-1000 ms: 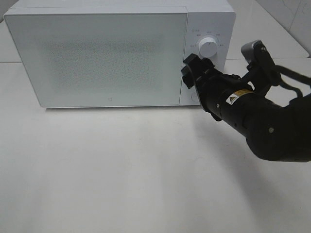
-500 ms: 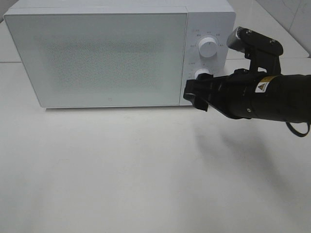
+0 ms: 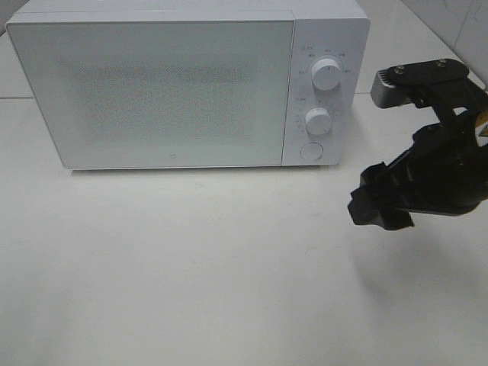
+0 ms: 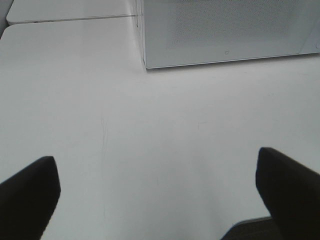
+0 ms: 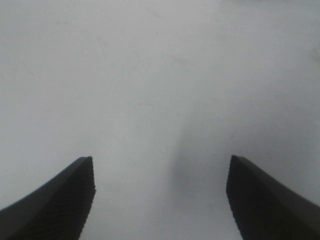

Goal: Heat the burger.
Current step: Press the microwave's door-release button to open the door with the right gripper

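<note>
High camera looks down from above the front edge of the flat white bench at the white box-shaped microwave oven with a speckled glass door by the far edge, mid-range. Left wrist camera is low and faces the far-left corner, sharing the oven's lower-left door corner. Right wrist camera is very close, facing down at bare bench near the right edge between the black right gripper tips.

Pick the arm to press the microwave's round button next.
Right, probably: the right gripper hovers open close to the button. The left gripper faces the far, door-side corner of the microwave.

White microwave, grey-speckled door — black claw.
</note>
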`<state>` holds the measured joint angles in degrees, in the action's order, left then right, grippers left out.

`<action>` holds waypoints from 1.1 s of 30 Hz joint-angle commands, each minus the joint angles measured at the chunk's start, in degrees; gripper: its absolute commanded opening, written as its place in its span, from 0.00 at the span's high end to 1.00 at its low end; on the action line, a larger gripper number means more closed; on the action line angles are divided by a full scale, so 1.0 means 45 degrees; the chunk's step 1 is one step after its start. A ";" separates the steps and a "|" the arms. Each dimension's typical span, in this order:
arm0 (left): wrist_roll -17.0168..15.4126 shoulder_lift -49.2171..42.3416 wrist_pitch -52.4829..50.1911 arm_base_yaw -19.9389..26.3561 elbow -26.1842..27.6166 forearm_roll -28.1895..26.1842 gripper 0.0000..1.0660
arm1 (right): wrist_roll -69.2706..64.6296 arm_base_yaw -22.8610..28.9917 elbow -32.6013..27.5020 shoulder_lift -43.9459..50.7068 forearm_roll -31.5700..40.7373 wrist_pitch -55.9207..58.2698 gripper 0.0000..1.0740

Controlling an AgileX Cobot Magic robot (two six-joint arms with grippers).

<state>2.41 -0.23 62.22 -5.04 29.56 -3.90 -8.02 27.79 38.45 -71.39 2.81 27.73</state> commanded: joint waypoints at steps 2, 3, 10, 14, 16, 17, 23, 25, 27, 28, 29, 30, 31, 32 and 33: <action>-0.0051 -0.0216 -0.0166 0.0038 0.0000 -0.0064 0.06 | 0.0357 -0.0051 0.0216 0.1146 -0.0178 0.2114 0.33; -0.0051 -0.0216 -0.0166 0.0038 0.0000 -0.0064 0.06 | 0.0471 -0.0051 0.0216 0.1439 -0.0178 0.2457 0.33; -0.0051 -0.0216 -0.0166 0.0038 0.0000 -0.0064 0.06 | 0.1070 -0.0051 0.0216 0.3272 -0.0178 0.4227 0.33; -0.0051 -0.0216 -0.0166 0.0038 0.0000 -0.0064 0.06 | 0.1451 -0.0051 0.0216 0.4915 -0.0178 0.5462 0.33; -0.0051 -0.0216 -0.0166 0.0038 0.0000 -0.0064 0.06 | 0.1477 -0.0051 0.0216 0.5284 -0.0178 0.5666 0.33; -0.0051 -0.0216 -0.0166 0.0038 0.0000 -0.0064 0.06 | 0.1541 -0.0051 0.0115 0.6048 -0.0178 0.5895 0.33; -0.0051 -0.0216 -0.0166 0.0038 0.0000 -0.0064 0.06 | 0.1541 -0.0102 -0.0255 0.8276 -0.0166 0.6646 0.33; -0.0051 -0.0216 -0.0166 0.0038 0.0000 -0.0064 0.06 | 0.1515 -0.0115 -0.0484 0.8887 -0.0178 0.6812 0.33; -0.0051 -0.0216 -0.0166 0.0038 0.0000 -0.0064 0.06 | 0.1490 -0.0688 -0.0879 0.9626 -0.0051 0.7016 0.33; -0.0051 -0.0216 -0.0166 0.0038 0.0000 -0.0064 0.06 | 0.1490 -0.0688 -0.0879 0.9626 -0.0051 0.7016 0.33; -0.0051 -0.0216 -0.0166 0.0038 0.0000 -0.0064 0.06 | 0.1502 -0.0980 -0.0980 0.9855 -0.0051 0.7079 0.33; -0.0051 -0.0216 -0.0166 0.0038 0.0000 -0.0064 0.06 | 0.1541 -0.1744 -0.1210 1.0479 -0.0076 0.7105 0.33; -0.0051 -0.0216 -0.0166 0.0038 0.0000 -0.0064 0.06 | 0.1541 -0.1744 -0.1210 1.0479 -0.0076 0.7105 0.33; -0.0051 -0.0216 -0.0166 0.0038 0.0000 -0.0064 0.06 | 0.1604 -0.2101 -0.1337 1.0835 -0.0076 0.7092 0.33; -0.0051 -0.0216 -0.0166 0.0038 0.0000 -0.0064 0.06 | 0.1668 -0.2623 -0.1515 1.1536 -0.0076 0.7028 0.33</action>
<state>2.41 -0.23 62.22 -5.04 29.56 -3.90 -1.78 19.08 32.66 -23.26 2.81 59.42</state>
